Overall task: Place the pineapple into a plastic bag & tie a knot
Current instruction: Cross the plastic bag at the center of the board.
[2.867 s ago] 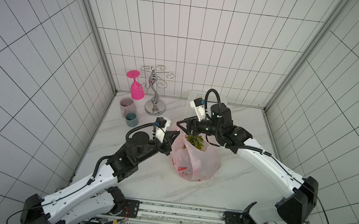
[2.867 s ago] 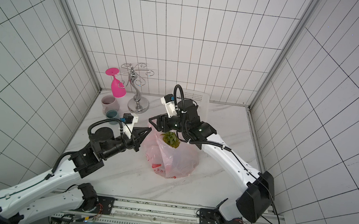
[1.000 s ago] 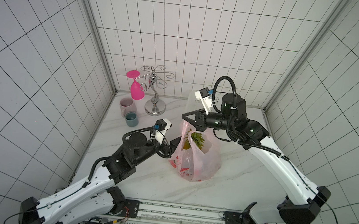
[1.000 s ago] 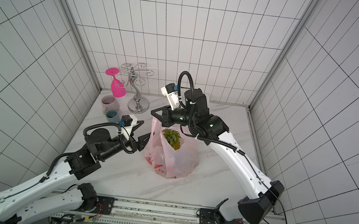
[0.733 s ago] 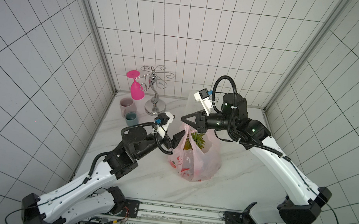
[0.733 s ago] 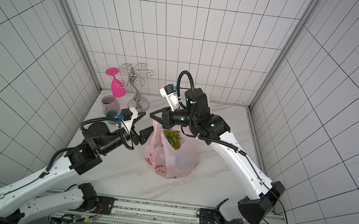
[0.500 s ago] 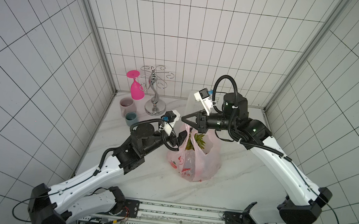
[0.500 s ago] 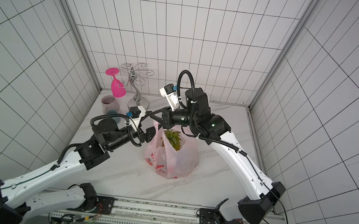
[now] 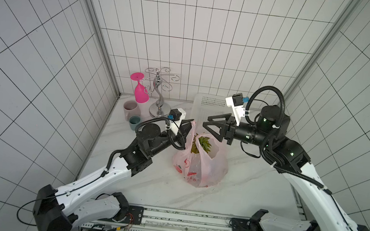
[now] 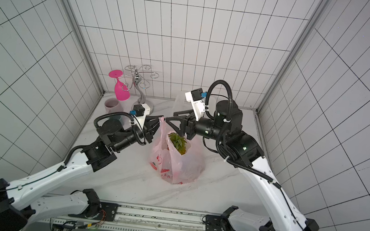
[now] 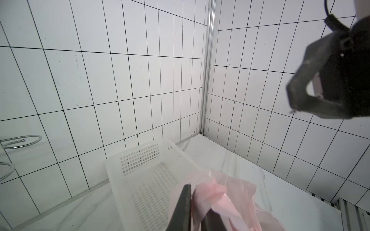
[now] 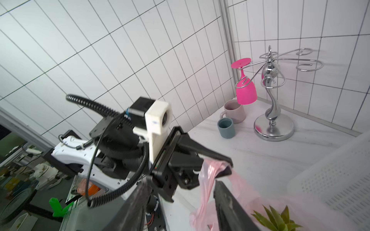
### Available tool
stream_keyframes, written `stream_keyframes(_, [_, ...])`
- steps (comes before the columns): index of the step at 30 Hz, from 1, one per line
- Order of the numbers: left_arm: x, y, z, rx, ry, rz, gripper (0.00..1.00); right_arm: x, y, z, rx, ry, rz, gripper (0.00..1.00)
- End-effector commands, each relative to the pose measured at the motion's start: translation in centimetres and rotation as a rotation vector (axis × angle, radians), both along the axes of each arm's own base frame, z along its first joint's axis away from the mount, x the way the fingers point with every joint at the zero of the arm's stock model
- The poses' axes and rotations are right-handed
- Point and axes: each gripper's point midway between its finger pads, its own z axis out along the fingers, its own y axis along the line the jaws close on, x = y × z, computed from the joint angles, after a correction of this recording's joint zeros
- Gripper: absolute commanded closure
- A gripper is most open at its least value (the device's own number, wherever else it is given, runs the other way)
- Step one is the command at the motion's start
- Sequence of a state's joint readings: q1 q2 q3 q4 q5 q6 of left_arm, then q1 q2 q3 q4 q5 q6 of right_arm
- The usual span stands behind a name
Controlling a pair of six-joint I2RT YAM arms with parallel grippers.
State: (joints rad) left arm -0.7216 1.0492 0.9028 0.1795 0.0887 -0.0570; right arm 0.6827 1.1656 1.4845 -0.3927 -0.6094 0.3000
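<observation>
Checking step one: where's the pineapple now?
In both top views, the pineapple sits inside the plastic bag mid-table, leafy crown showing, in front of the white basket.

The bag (image 9: 199, 168) stands near the middle of the bench (image 9: 158, 189), with the pineapple (image 9: 202, 144) inside it. Behind it, at the back edge, sits a basket (image 9: 207, 103). In the back left corner stands a glass rack (image 9: 161, 98) with a goblet (image 9: 140, 92) hanging on its left. Before the goblet stands a mug (image 9: 129, 108), and before that a cup (image 9: 134, 122).
</observation>
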Motion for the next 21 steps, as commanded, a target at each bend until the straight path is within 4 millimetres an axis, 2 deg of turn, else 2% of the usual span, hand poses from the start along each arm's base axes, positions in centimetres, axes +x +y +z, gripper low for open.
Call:
stream_keyframes(1, [-0.9, 0.8, 3.3, -0.048, -0.038, -0.017, 0.91, -1.0, 1.4, -4.5, -0.048, 0.034, 0.123, 0.41])
stream_keyframes(5, [-1.3, 0.8, 3.4, -0.032, -0.022, -0.035, 0.94, -0.7, 2.3, -6.6, -0.084, 0.057, 0.143, 0.37])
stream_keyframes(13, [-2.2, 1.1, 3.5, -0.031, -0.008, -0.054, 0.96, 0.6, 5.1, -7.7, -0.113, 0.052, 0.178, 0.32])
stream_keyframes(18, [-2.3, 1.0, 3.2, -0.021, 0.003, -0.061, 0.95, 0.5, 7.0, -8.3, -0.125, 0.056, 0.237, 0.35])
stream_keyframes(21, [-2.3, 0.9, 3.1, -0.016, 0.007, -0.064, 0.94, 0.1, 7.9, -8.0, -0.102, 0.046, 0.277, 0.44])
